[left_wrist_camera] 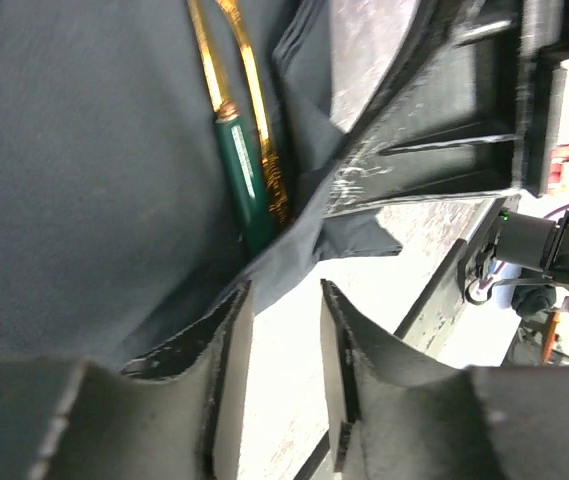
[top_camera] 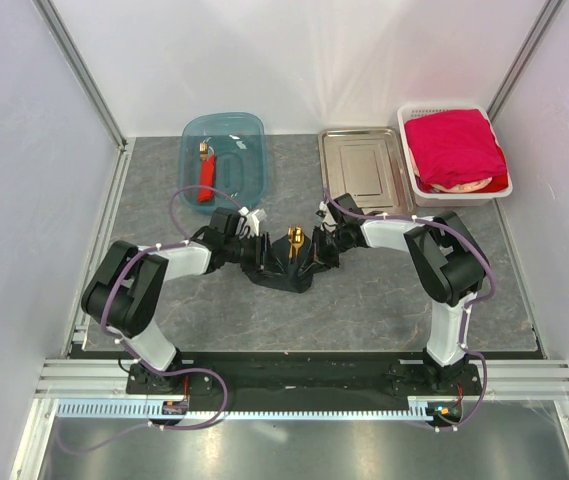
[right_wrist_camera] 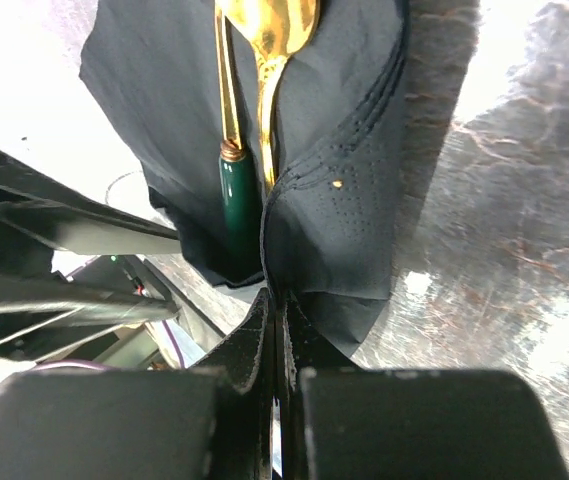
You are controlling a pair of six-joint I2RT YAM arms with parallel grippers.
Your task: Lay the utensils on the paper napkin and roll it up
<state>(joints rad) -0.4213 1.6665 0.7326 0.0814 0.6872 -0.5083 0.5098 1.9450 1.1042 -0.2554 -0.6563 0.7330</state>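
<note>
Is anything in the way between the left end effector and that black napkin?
Nothing visible. The left end effector has its jaws open right at the edge of the napkin, with the utensils lying farther in.

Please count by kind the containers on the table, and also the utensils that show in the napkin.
Tub: 1
Tray: 1
Basket: 1
Utensils in napkin: 2
Total: 5
</note>
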